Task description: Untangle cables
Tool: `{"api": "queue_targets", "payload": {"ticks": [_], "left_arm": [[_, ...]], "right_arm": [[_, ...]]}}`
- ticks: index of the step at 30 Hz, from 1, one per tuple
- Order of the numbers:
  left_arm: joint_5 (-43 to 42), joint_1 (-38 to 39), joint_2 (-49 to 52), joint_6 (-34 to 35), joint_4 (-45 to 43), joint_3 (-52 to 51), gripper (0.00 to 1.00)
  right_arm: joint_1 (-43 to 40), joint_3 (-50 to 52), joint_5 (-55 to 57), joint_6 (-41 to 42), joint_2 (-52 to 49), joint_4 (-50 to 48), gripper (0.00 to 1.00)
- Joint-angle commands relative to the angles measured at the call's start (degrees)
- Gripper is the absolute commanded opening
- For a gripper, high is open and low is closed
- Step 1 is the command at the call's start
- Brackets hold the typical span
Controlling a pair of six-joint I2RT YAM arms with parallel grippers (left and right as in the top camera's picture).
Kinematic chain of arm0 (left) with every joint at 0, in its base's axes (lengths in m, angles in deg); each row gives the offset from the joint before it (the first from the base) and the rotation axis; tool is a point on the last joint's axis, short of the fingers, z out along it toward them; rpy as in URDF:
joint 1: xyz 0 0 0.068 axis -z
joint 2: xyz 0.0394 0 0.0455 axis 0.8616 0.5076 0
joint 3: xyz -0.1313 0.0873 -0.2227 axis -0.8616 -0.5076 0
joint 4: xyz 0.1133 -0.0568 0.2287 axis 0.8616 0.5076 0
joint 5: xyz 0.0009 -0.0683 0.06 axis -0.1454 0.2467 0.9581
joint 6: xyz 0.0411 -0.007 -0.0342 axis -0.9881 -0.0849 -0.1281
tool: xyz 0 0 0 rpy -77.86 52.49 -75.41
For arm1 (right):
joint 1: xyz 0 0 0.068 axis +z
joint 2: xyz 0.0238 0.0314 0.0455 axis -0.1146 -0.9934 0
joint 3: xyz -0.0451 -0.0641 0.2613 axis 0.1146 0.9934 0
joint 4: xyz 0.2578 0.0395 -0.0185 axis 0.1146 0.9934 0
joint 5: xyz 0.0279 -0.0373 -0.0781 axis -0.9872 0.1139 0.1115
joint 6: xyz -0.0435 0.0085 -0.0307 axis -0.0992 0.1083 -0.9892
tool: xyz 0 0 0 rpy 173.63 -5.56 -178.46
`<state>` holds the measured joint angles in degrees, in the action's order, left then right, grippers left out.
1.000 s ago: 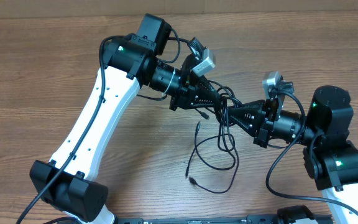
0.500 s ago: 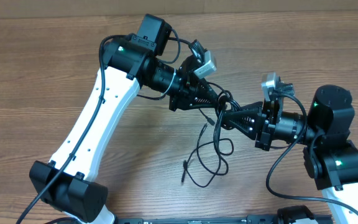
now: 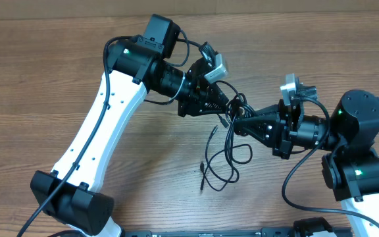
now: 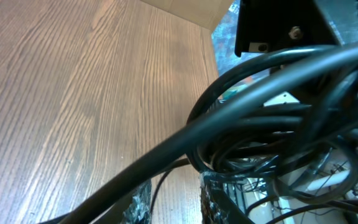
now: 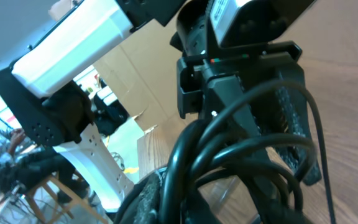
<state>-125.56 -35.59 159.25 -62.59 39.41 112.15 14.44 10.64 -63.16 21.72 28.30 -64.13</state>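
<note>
Where the left gripper and right gripper meet above the table, the cables bunch, with loops hanging above the wood. Blurred strands crowd both wrist views (fingers barely show), so neither gripper's grip can be told.

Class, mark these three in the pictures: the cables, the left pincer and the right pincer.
cables (image 4: pixel 253 118), left wrist view, on a strand of the looped bundle.
left pincer (image 3: pixel 227 104), overhead view, midway between its fingertips.
right pincer (image 3: pixel 239 121), overhead view, midway between its fingertips.
</note>
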Motion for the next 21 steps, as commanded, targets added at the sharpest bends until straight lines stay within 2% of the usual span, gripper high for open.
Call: {"api": "queue_targets", "payload": {"ticks": [1,3,5,7,10,13,16,17,21], "left_arm": [[-2.0,-1.3,-1.6,0.0,1.0,1.4,0.27],[-2.0,-2.8,-1.6,4.0,0.9,1.4,0.33],[-3.2,-5.3,-1.6,10.3,0.9,1.4,0.50],[-6.3,-7.9,-1.6,15.1,1.2,1.4,0.58],[-13.6,-12.3,-1.6,16.0,2.8,1.4,0.59],[-15.9,-14.4,-1.6,15.3,4.1,1.4,0.58],[-15.9,-14.4,-1.6,11.1,6.5,1.4,0.58],[-15.9,-13.9,-1.6,7.9,8.0,1.4,0.59],[-16.2,-12.2,-1.5,3.3,10.2,1.4,0.59]], "right_arm": [[-0.1,-1.2,-1.5,1.0,-0.2,-0.6,0.13],[-0.1,-1.2,-0.6,1.0,-0.6,-0.6,0.13],[-0.1,-1.2,-0.4,1.0,-1.1,-0.6,0.13],[-0.1,-1.2,-0.4,1.0,-1.6,-0.8,0.13],[-0.1,-1.2,-0.4,1.0,-2.5,-1.2,0.12],[-0.1,-1.2,-0.4,1.0,-2.8,-1.5,0.10],[-0.1,-1.2,-0.4,1.3,-2.9,-2.9,0.09],[-0.1,-1.2,-0.4,1.7,-2.8,-3.8,0.09],[-0.1,-1.2,-0.5,7.9,-2.9,-8.8,0.06]]}}
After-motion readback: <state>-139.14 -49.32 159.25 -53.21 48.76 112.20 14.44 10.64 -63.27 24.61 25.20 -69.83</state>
